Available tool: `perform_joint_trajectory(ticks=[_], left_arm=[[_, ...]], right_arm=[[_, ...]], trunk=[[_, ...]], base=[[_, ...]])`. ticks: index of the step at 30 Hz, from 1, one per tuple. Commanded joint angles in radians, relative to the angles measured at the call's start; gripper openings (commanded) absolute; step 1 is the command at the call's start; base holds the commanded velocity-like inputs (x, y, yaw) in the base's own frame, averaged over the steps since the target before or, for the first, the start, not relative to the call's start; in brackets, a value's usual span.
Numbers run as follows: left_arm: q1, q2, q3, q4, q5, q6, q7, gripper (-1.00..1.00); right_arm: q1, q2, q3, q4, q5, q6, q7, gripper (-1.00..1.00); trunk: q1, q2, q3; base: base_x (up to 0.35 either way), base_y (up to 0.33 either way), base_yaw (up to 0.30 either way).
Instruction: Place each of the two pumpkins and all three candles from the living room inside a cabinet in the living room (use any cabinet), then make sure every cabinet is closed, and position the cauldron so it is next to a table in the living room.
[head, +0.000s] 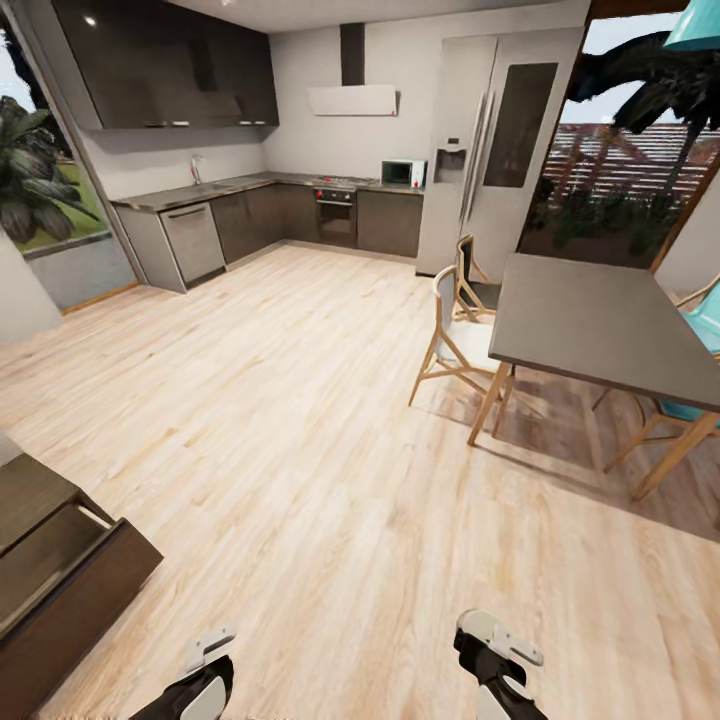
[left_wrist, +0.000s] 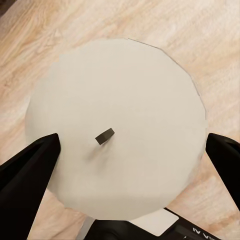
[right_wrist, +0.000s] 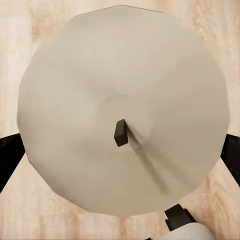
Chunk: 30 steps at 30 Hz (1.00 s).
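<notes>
The head view shows an open room with pale wood-plank floor (head: 300, 420); at its lower left stands the dark-brown wood-grain cabinet (head: 60, 590), flat-topped, with one compartment standing open. A grey matte table (head: 590, 320) on slanted wooden legs stands at right with light wooden chairs (head: 455, 340) beside it, and glossy dark kitchen cupboards (head: 170, 65) line the far wall. Left end effector (left_wrist: 120, 150) and right end effector (right_wrist: 120, 150) each hang with black fingers spread, holding a round, faceted off-white pumpkin (left_wrist: 120, 100) with a small dark stem at its centre.
</notes>
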Motion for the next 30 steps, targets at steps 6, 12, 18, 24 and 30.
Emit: perform_joint_trajectory(ticks=[6, 12, 18, 24, 30], left_arm=[[0.000, 0.001, -0.009, -0.002, 0.007, 0.001, 0.006, -1.00], [0.000, 0.001, -0.009, -0.002, 0.008, 0.002, 0.006, -1.00], [0.000, 0.001, -0.009, -0.002, 0.008, 0.002, 0.006, -1.00], [0.000, 0.001, -0.010, -0.002, 0.008, 0.002, 0.006, -1.00], [0.000, 0.000, -0.010, -0.002, 0.008, 0.002, 0.006, -1.00]], right_arm=[[0.000, 0.001, 0.008, 0.000, -0.010, -0.006, -0.005, -1.00], [0.000, 0.000, 0.008, 0.000, -0.009, -0.006, -0.005, -1.00], [0.000, -0.001, 0.008, 0.000, -0.009, -0.006, -0.005, -1.00], [0.000, 0.001, 0.009, 0.000, -0.009, -0.006, -0.005, -1.00], [0.000, 0.001, 0.009, 0.000, -0.009, -0.006, -0.005, -1.00]], trunk=[[0.000, -0.001, 0.002], [0.000, -0.001, 0.006], [0.000, -0.001, 0.010], [0.000, -0.001, 0.014], [0.000, -0.001, 0.018]], base=[[0.000, 0.000, 0.270], [0.000, 0.000, 0.270], [0.000, 0.000, 0.270], [0.000, 0.000, 0.270], [0.000, 0.000, 0.270]])
